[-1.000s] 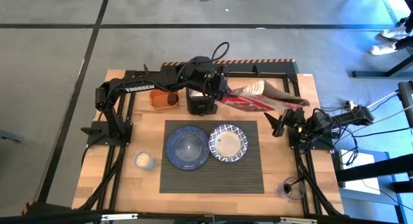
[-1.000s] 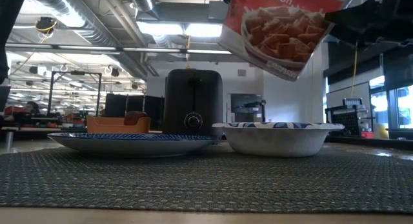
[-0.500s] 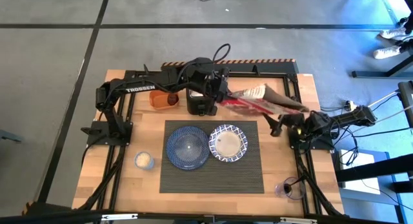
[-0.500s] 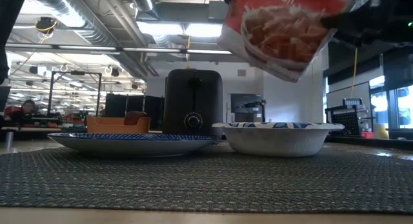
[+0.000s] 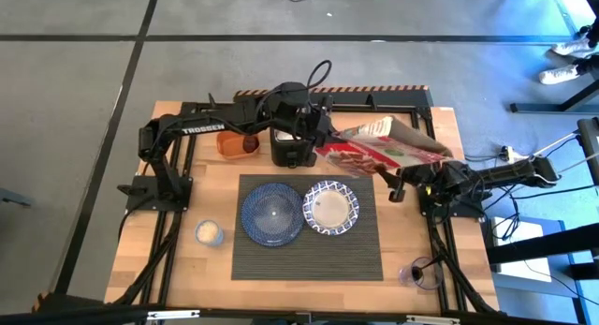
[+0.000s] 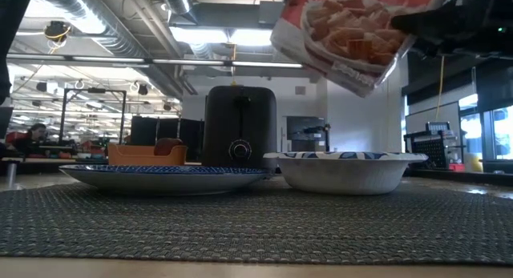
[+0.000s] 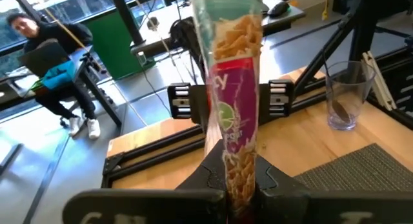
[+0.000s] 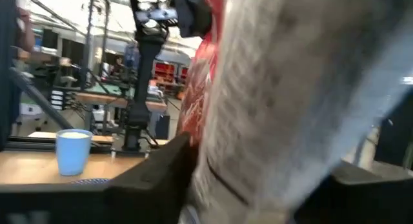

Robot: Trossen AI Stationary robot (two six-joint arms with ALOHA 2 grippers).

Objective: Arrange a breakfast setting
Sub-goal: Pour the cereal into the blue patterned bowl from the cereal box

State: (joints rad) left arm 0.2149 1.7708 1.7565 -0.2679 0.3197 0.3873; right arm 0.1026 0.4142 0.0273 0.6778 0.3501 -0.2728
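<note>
A red cereal box point(image 5: 379, 149) hangs tilted in the air above the far edge of the dark ribbed placemat point(image 5: 309, 259); it also shows in the low view point(image 6: 353, 30). My left gripper point(image 5: 318, 136) is shut on its left end. My right gripper point(image 5: 401, 182) is open with the box's right end between its fingers point(image 8: 155, 175). On the placemat rest a dark blue plate point(image 5: 271, 213) and a blue-and-white bowl point(image 5: 329, 208). A dark red jar point(image 5: 249, 144) sits in the orange tub point(image 5: 229, 144). The spoon stands in the clear glass; the bagel does not show. My left gripper pinches the box's two broad faces point(image 7: 240, 169) between its two fingers, at the end nearest that arm. The fingers come level from the table's left and lie along the box. The box is lifted clear and stretches away toward the right arm. My right gripper has the box point(image 8: 258, 88) between its fingers; I cannot tell whether they touch it.
The black toaster point(image 5: 292, 149) stands just below my left gripper at the far side. A small light-blue cup point(image 5: 208, 233) stands at the near left and a clear glass point(image 5: 421, 272) at the near right. A person point(image 7: 39, 43) sits beyond the table.
My right gripper has gone toward the table's left, closer in on the box's right end. The box has risen a little and turned its printed face more upward, its left end staying in my left gripper.
</note>
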